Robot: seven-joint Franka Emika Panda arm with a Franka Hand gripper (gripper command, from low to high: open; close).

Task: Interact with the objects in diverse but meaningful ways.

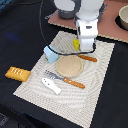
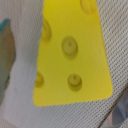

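The yellow holed cheese wedge (image 2: pixel 72 50) fills the wrist view, with the woven placemat (image 2: pixel 117 40) behind it. In the exterior view only a sliver of the cheese (image 1: pixel 75 44) shows beside the arm's white hand. My gripper (image 1: pixel 86 49) is at the cheese, and its fingers are hidden, so their state is unclear. The pale blue block (image 1: pixel 51 53) sits toward the exterior view's left of the cheese. Off the mat at far left lies the golden-brown bread loaf (image 1: pixel 17 74). The white fish-shaped piece (image 1: pixel 51 85) lies near the mat's front.
A round tan plate (image 1: pixel 69 65) sits mid-mat. An orange-handled fork (image 1: pixel 65 79) and an orange-handled knife (image 1: pixel 87 58) flank it. Behind the mat are a brown board (image 1: pixel 60 20) and a bowl (image 1: pixel 123 17).
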